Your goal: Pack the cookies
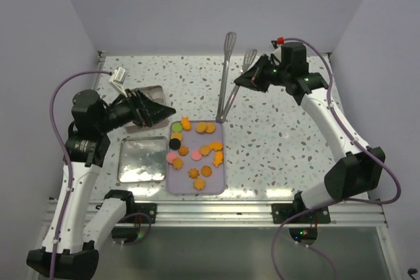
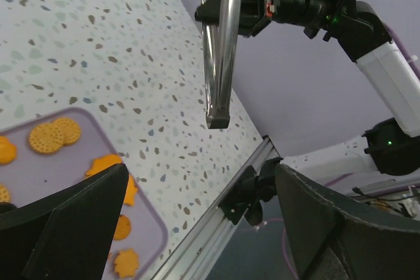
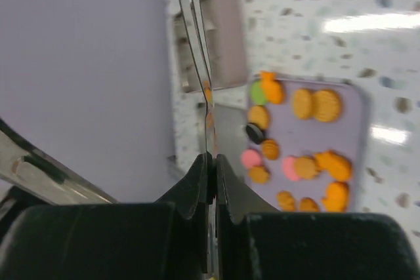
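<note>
the cookies [image 1: 195, 152] are spread over a lavender tray [image 1: 178, 183] in the middle of the speckled table [image 1: 295, 142]. most are orange, with two pink, one green and one black. a pair of metal tongs [image 1: 225, 86] is pinched by the right gripper [image 1: 244, 82], whose fingers are pressed together on one thin arm. the tongs' joined end is seen near the tray's far right corner. the left gripper [image 1: 161, 111] is spread wide just left of the tray's far end, with nothing between its fingers. an open square metal tin [image 1: 141, 159] is set just left of the tray.
</note>
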Robot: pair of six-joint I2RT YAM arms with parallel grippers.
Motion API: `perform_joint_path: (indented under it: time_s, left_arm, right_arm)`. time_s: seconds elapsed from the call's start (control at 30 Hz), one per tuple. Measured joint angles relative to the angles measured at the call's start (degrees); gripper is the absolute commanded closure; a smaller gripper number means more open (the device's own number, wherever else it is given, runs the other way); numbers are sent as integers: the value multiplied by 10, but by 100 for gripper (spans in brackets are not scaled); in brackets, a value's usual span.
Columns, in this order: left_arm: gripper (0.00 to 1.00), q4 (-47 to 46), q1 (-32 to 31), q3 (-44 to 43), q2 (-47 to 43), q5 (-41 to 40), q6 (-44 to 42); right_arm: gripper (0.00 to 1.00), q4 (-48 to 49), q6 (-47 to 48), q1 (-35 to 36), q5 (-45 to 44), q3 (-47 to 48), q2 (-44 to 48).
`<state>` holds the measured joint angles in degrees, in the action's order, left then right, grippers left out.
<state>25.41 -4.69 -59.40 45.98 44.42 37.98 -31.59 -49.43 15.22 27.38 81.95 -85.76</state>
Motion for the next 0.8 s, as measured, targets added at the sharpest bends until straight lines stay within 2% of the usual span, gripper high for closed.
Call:
perform_joint_path:
  time_s: [0.17, 0.33, 0.8]
  left_arm:
    - [0, -137, -4, 53, 25, 78, 85]
    - [0, -212, -24, 53, 42, 101, 106]
    - [0, -355, -78, 53, 94, 134, 165]
  right_arm:
    - [100, 127, -95, 46, 96, 34, 2]
    - [100, 217, -176, 83, 133, 35, 0]
    - [100, 296, -252, 147, 138, 69, -57]
